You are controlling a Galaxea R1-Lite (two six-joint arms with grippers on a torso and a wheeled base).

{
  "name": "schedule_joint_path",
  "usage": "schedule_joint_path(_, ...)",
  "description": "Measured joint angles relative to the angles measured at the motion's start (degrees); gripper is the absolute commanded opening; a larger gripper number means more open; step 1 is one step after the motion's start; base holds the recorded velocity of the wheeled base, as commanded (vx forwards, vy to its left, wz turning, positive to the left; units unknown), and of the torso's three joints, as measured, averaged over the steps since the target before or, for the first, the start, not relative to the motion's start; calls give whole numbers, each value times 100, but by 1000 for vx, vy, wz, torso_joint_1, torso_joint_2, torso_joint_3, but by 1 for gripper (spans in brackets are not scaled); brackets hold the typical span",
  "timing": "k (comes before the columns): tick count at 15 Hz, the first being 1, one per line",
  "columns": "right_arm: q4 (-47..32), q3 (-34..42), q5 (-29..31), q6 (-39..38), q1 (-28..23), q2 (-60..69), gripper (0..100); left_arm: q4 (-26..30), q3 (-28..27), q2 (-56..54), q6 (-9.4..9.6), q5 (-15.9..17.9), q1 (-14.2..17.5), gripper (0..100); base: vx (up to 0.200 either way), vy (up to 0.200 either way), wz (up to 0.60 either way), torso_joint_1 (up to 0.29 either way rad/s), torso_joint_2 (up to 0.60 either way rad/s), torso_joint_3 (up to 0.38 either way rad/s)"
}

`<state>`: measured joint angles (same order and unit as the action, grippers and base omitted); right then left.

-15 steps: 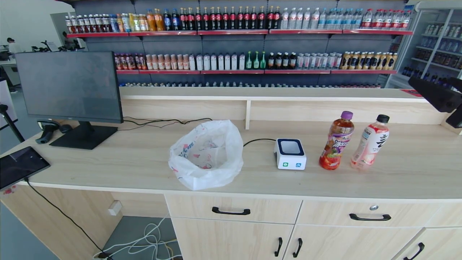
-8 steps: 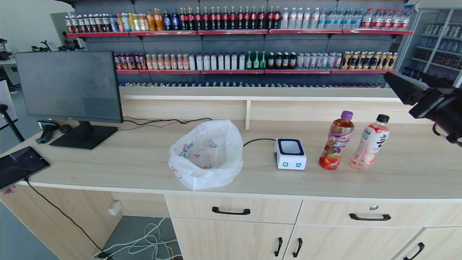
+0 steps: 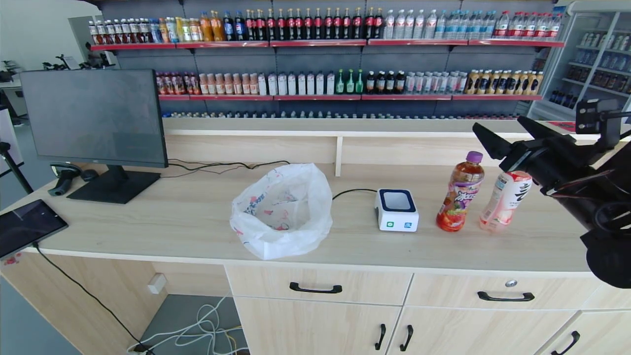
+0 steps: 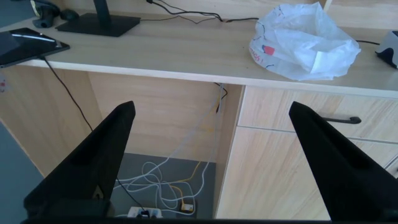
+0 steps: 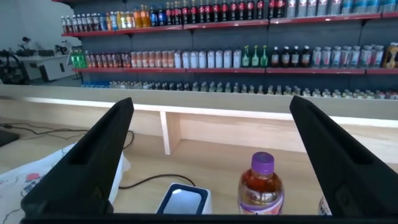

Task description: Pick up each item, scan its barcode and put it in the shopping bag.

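A white plastic shopping bag (image 3: 283, 209) lies open on the wooden counter (image 3: 172, 222). To its right sits a small white barcode scanner (image 3: 396, 209). Further right stand a red-orange bottle with a purple cap (image 3: 459, 195) and a pink bottle (image 3: 504, 202). My right gripper (image 3: 510, 133) hangs open just above the pink bottle, hiding its cap. The right wrist view has the right gripper (image 5: 211, 102) spread wide over the purple-capped bottle (image 5: 261, 183) and the scanner (image 5: 183, 200). My left gripper (image 4: 211, 109) is open and low in front of the counter, with the bag (image 4: 305, 40) above it.
A dark monitor (image 3: 93, 118) stands at the counter's left, with a handheld scanner (image 3: 61, 182) beside it and a tablet (image 3: 27, 227) at the left edge. A raised wooden ledge (image 3: 345, 143) runs along the back. Drink shelves (image 3: 320, 44) fill the wall behind.
My right arm has swung in from the right edge, leftward and down, and its open gripper now sits over the pink bottle, covering the cap.
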<state>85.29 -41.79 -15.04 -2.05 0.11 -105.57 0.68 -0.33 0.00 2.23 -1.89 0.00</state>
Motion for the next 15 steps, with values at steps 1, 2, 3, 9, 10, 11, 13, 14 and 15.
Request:
schedule_joint_path(1, 82, -38, -39, 66, -46, -176, 100, 0, 0, 0, 0, -2, 0, 100, 0, 0, 0, 0, 0, 0)
schedule_joint_path(2, 162, -51, -48, 93, -95, -341, 100, 2, -2, 0, 0, 0, 0, 100, 0, 0, 0, 0, 0, 0)
schedule_joint_path(3, 246, -60, -50, 104, -134, -499, 100, 2, 0, 0, 0, -2, 0, 100, 0, 0, 0, 0, 0, 0)
schedule_joint_path(9, 455, -101, -45, 197, -211, -1296, 100, 0, 0, 0, -2, 0, 0, 100, 0, 0, 0, 0, 0, 0)
schedule_joint_path(10, 462, -107, -44, 189, -211, -1410, 100, 2, 0, 0, -2, -2, 0, 100, 0, 0, 0, 0, 0, 0)
schedule_joint_path(11, 466, -110, -41, 180, -211, -1510, 100, 0, 0, 0, -2, 0, 0, 100, 0, 0, 0, 0, 0, 0)
schedule_joint_path(13, 466, -112, -41, 121, -215, -1692, 100, 0, 0, 0, -2, -2, 0, 100, 0, 0, 0, 0, 0, 0)
schedule_joint_path(14, 471, -99, -37, 93, -230, -1760, 100, 2, 0, 0, 0, -2, 0, 100, 0, 0, 0, 0, 0, 0)
schedule_joint_path(15, 473, -90, -33, 77, -274, -1838, 100, 2, 0, 0, 1, -2, 0, 100, 0, 0, 0, 0, 0, 0)
